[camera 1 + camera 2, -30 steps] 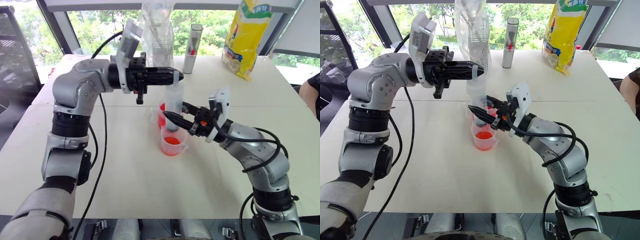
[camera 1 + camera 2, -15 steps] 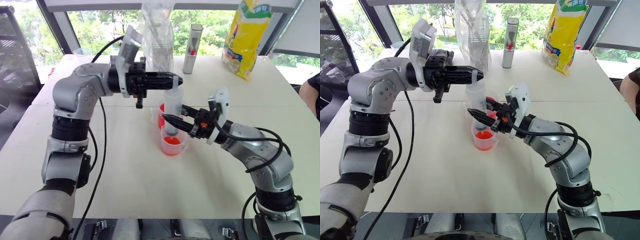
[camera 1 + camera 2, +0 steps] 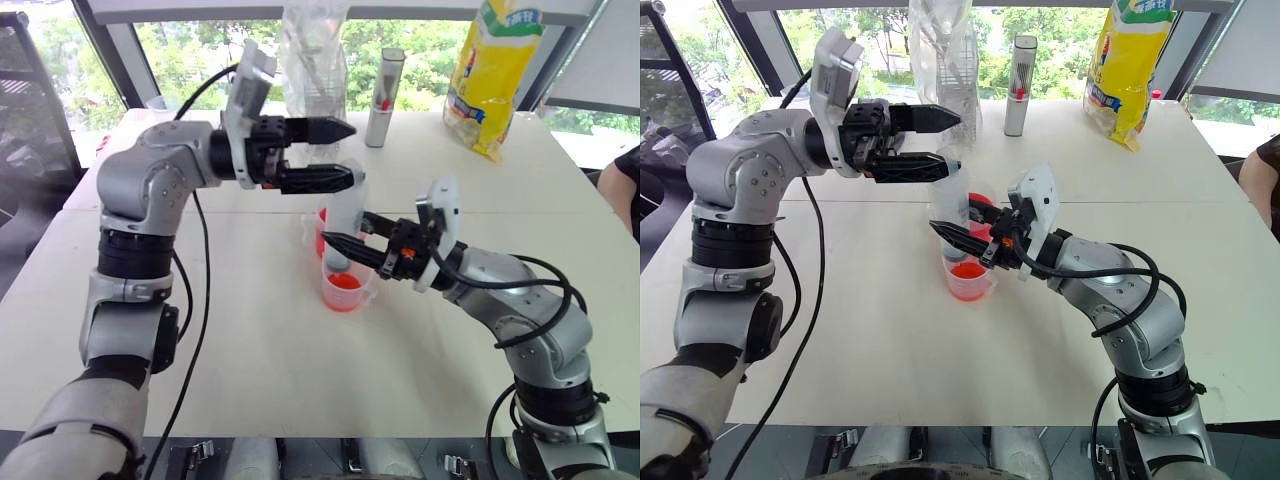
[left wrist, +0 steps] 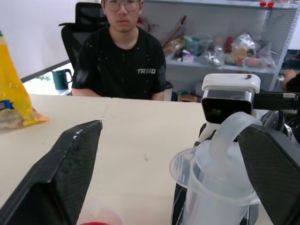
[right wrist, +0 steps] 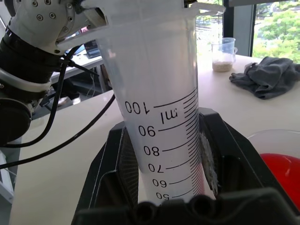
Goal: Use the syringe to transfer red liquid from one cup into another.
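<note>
The syringe (image 3: 346, 212) stands upright, with my right gripper (image 3: 342, 243) shut on its marked barrel (image 5: 164, 122). Its lower end hangs over the smaller cup (image 3: 342, 285), which holds orange-red liquid (image 3: 967, 271) low down. The larger cup (image 3: 981, 204), tinted red, stands just behind it. My left gripper (image 3: 340, 153) is open at the syringe's top, one finger above the other. In the left wrist view the white plunger head (image 4: 220, 178) lies between the fingers (image 4: 70, 164), close to one of them.
At the back of the white table (image 3: 260, 340) stand a clear plastic bag (image 3: 315, 60), a silver tube (image 3: 383, 95) and a yellow bag (image 3: 495, 70). A person in a black shirt (image 4: 119, 63) sits across the table.
My left gripper, shut at the syringe's top before, has opened wide. The right gripper and the syringe have moved a little.
</note>
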